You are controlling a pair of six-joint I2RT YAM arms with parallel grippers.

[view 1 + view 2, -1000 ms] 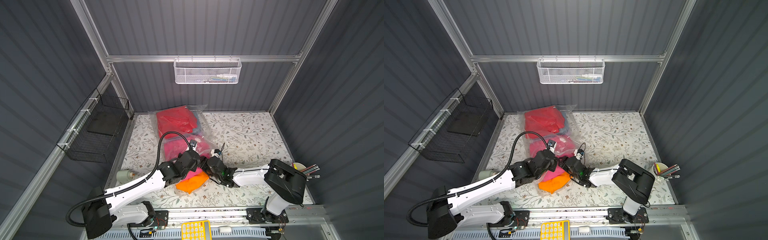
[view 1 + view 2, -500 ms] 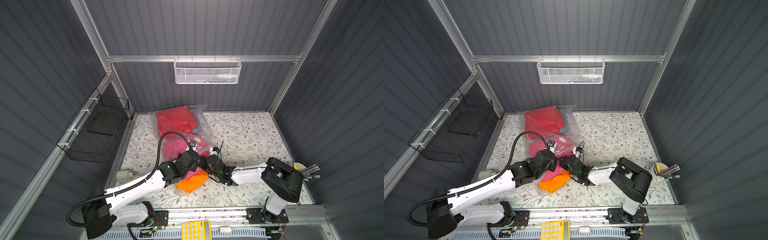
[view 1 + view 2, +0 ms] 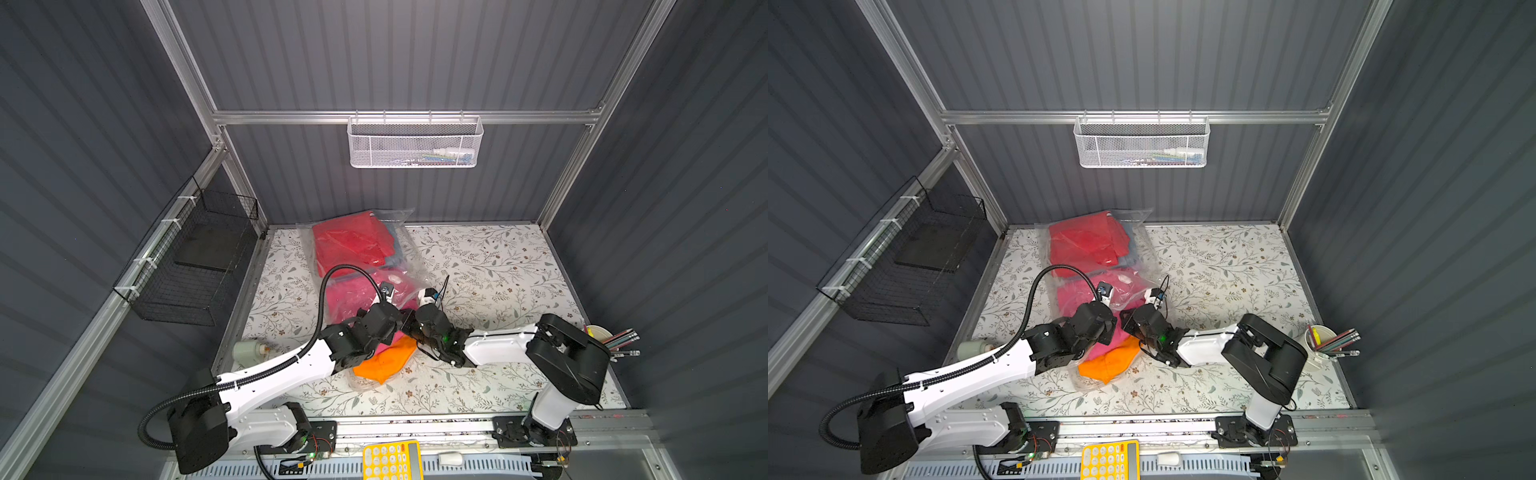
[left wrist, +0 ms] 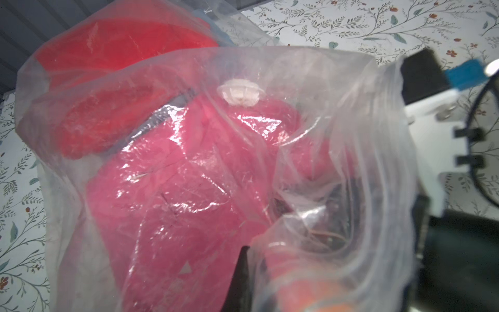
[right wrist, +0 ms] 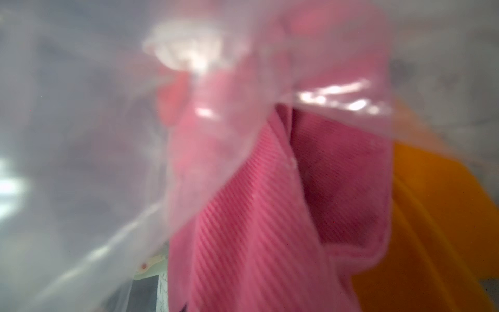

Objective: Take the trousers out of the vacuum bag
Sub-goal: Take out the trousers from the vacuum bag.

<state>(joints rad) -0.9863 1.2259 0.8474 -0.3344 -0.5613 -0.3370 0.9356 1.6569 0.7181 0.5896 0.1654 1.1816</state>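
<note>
Both top views are showing the right gripper [image 3: 411,321] pushing in closer than it was a moment ago. It is now sitting right at the open end of the vacuum bag [image 3: 409,266], just beside the left gripper [image 3: 397,323]. The left gripper is staying in its spot and squeezing all the way closed. From the left wrist view, it looks to be pinching the clear plastic and lifting it up like a little tent. The round white cap [image 4: 240,93] is sitting on that lifted plastic.

The right wrist view is filling up with the hot pink trousers [image 5: 243,229], very close and fuzzy, with the orange trousers [image 5: 432,229] just beside them. The right gripper's fingers are hiding, so I cannot tell how wide it is or if it is holding any cloth.

The orange trousers are lying where they were, poking partly out of the bag onto the table [image 3: 519,270]. The red trousers [image 3: 349,241] are sitting deep inside at the far end. So I am thinking the right gripper is getting ready to grab the pink pair and pull, and most of the job is still waiting
</note>
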